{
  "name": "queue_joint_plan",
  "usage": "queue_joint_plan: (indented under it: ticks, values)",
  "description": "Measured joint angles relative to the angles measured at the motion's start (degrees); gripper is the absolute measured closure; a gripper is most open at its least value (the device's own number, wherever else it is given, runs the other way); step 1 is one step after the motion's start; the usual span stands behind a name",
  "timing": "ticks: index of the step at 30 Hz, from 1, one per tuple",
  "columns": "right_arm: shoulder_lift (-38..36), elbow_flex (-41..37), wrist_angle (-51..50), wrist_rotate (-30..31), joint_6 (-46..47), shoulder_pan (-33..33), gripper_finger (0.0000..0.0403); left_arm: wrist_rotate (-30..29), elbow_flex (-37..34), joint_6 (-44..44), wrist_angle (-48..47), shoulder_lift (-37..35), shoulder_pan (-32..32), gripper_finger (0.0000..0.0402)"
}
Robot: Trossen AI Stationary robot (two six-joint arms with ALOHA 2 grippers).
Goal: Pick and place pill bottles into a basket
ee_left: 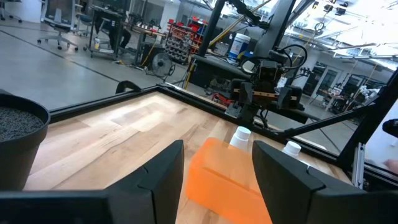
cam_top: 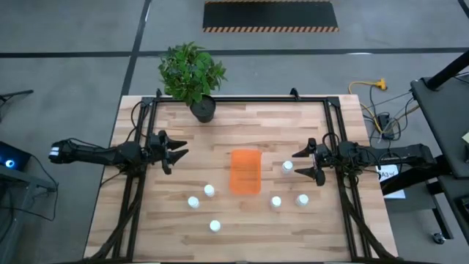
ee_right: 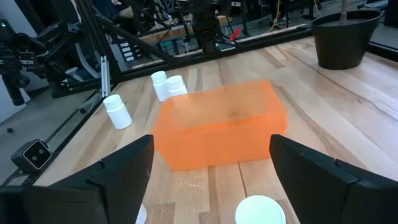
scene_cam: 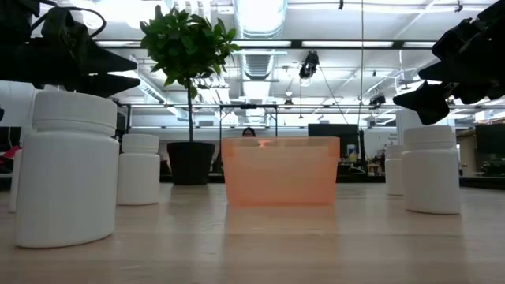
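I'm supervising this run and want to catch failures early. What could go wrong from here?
The right gripper, open, hovers by a bottle beside the basket; closing off-centre might tip it. Two bottles stand close together, so a finger could bump the neighbour. The basket looks light and might slide if nudged.

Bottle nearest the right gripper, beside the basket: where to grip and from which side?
Grip the pill bottle across its round body below the cap, coming straight down. It stands upright, apart from the basket, and the right gripper sits open beside it.
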Motion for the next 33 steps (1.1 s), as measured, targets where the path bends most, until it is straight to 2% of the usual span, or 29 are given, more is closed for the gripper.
queue_joint_plan:
  ticks: [33]
  values:
    - [0.0,0.0,0.0,0.0,0.0,0.0,0.0092,0.0,0.0,0.0,0.0,0.0,0.0,0.0228]
